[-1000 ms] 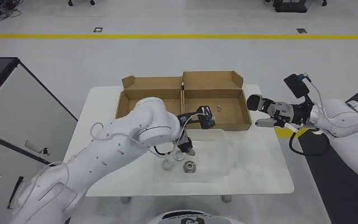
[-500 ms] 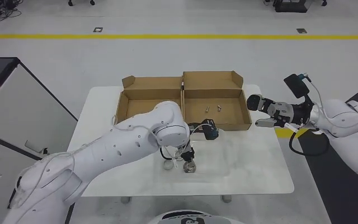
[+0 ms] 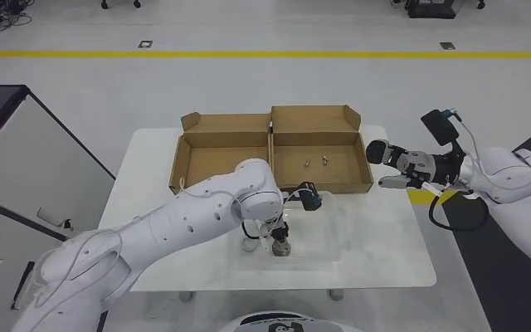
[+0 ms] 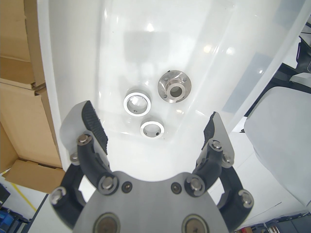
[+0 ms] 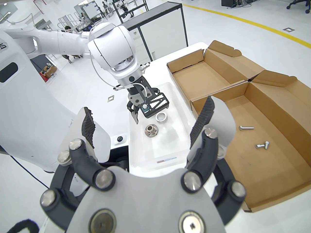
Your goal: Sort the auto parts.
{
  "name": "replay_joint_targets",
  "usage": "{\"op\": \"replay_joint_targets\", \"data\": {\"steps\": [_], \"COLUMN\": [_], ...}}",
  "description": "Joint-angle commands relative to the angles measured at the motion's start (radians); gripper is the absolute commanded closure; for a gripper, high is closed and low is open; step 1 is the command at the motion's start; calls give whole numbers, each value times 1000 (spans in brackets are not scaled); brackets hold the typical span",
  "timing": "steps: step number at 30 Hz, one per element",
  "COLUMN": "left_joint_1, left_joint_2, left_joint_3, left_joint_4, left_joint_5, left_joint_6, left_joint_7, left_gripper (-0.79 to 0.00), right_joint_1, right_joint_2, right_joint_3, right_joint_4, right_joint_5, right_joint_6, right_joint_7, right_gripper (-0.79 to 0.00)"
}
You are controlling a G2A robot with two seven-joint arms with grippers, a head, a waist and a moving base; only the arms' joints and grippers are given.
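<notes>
Left gripper (image 4: 152,120), jaws wide and empty, hangs over the clear tray (image 3: 319,228) holding a flange (image 4: 174,87) and two rings (image 4: 137,103). Behind, the right box (image 3: 348,170) holds three bolts (image 3: 307,161); right gripper (image 3: 386,166), jaws wide, sits beside it

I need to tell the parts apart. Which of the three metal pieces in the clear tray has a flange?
The hub: a wide holed disc around a raised collar. The larger ring and smaller ring are flangeless bands.
</notes>
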Motion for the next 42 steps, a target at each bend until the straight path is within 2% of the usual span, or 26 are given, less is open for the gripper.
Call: {"op": "replay_joint_targets", "data": {"steps": [1, 20, 34, 36, 37, 38, 41, 42], "left_joint_1": [0, 13, 7, 11, 13, 14, 20, 22], "left_joint_2": [-1, -2, -44, -49, -52, -53, -59, -60], "left_joint_3": [5, 19, 70, 77, 80, 82, 89, 91], "left_joint_4": [-4, -11, -5, -6, -5, -4, -7, -7], "left_joint_5": [35, 66, 116, 120, 120, 122, 123, 123], "left_joint_6": [1, -7, -5, -2, -2, -2, -8, -10], "left_joint_7": [6, 4, -52, -57, -62, -67, -75, -80], "left_gripper": [-785, -785, -785, -736, -637, -597, -628, -594], "right_joint_1": [0, 0, 0, 0, 0, 0, 0, 0], "right_joint_2": [0, 0, 0, 0, 0, 0, 0, 0], "right_joint_3": [0, 0, 0, 0, 0, 0, 0, 0], "right_joint_4": [0, 0, 0, 0, 0, 0, 0, 0], "right_joint_5": [0, 0, 0, 0, 0, 0, 0, 0], "right_joint_6": [0, 0, 0, 0, 0, 0, 0, 0], "right_joint_7": [0, 0, 0, 0, 0, 0, 0, 0], "right_gripper": [-785, -785, -785, -785, -785, -785, -785, -785]}}
